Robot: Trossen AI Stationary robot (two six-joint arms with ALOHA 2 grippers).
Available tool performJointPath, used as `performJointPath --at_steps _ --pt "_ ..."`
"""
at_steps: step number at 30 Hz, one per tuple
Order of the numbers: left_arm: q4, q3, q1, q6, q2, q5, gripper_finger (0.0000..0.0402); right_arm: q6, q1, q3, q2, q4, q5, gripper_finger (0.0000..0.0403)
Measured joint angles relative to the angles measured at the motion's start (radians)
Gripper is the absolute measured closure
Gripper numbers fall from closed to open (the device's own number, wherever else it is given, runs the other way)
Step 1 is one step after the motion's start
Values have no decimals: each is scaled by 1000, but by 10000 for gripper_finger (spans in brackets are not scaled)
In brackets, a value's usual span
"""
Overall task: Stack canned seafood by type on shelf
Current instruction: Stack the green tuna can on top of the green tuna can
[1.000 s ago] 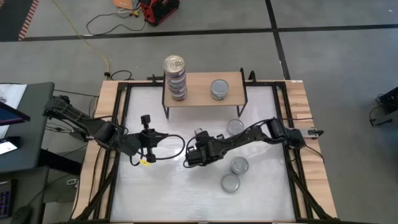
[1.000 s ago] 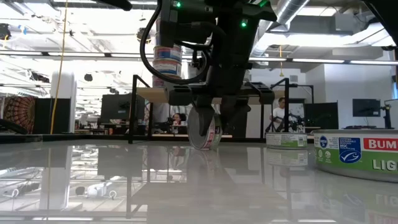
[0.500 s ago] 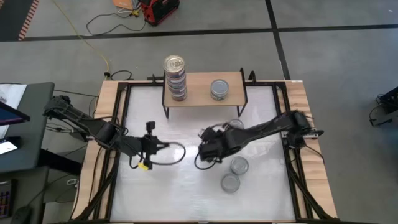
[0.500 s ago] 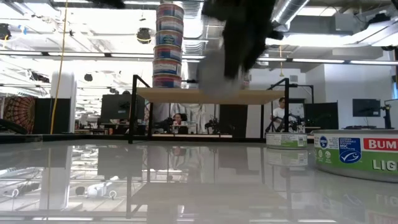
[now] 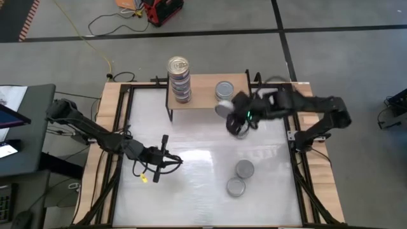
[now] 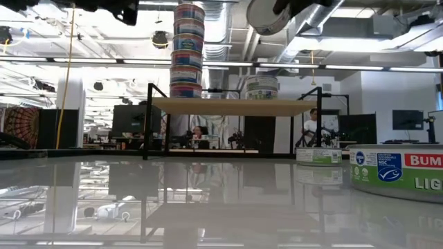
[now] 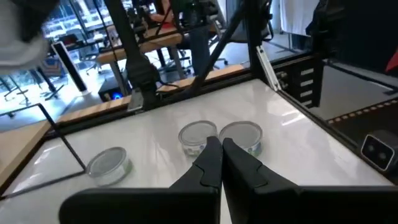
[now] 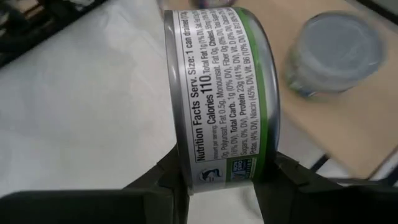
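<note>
Right gripper (image 5: 230,113) upper centre-right of the high view, at the shelf's (image 5: 203,95) front edge, clamped on a green-labelled tin (image 8: 221,93) held on edge. On the shelf: a tall stack of cans (image 5: 179,79) at its left end, two stacked silver-lidded cans (image 5: 224,90) to the right. The held tin appears just beside those two cans, though overlap makes contact unclear. Two loose tins (image 5: 240,178) sit lower right on the table (image 5: 191,197). Left gripper (image 5: 166,159) lower left of centre, fingers pressed together, empty.

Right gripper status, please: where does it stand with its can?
Right gripper shut on green-labelled can, raised beside shelf. Left gripper shut, empty. Path clear.
</note>
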Motion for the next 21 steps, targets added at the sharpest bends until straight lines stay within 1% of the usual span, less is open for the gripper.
performJointPath --at_steps 4,7,10,14,17,21 --pt "8 -13 32 75 31 49 402 -164 -174 0 -6 51 -196 246" --pt "39 -13 63 183 47 72 402 -286 -319 0 2 67 -340 246" --pt "66 -13 101 284 65 73 402 -379 -469 0 18 82 -508 246" --pt "29 -13 141 302 70 66 402 -466 -635 -1 49 75 -750 246" --pt "8 -13 164 341 72 66 401 -508 -711 -1 73 73 -922 244" --pt "25 -13 184 426 71 66 402 -537 -776 -1 123 52 -1049 240"
